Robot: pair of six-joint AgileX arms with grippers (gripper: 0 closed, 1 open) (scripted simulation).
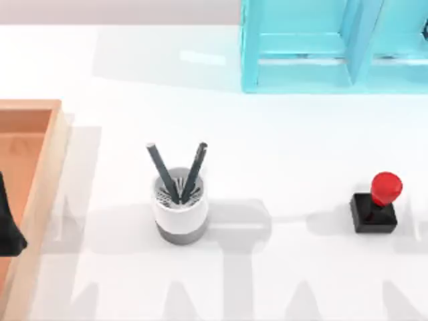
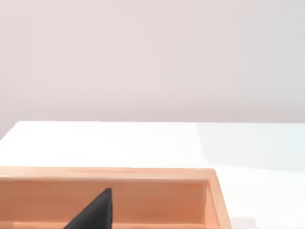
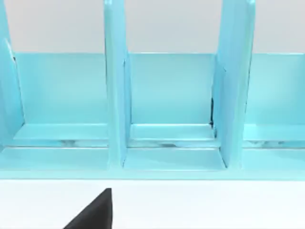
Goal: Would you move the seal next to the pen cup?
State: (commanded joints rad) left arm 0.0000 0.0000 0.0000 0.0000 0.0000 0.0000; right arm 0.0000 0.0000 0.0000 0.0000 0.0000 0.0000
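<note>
seal (image 1: 376, 204) upright at table's right, well apart from cup (image 1: 180, 207) at centre. right arm likely nearer. can't tell either pincer's opening; left gripper (image 1: 8, 224) parked over wooden tray (image 1: 40, 174), far left.

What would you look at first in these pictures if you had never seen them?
Most likely the seal with its shiny red knob, standing alone on the white table toward the right side. Next the white pen cup near the middle, two dark pens poking out of it. Then the bright blue rack at the back right and the wooden tray at the left edge.
</note>
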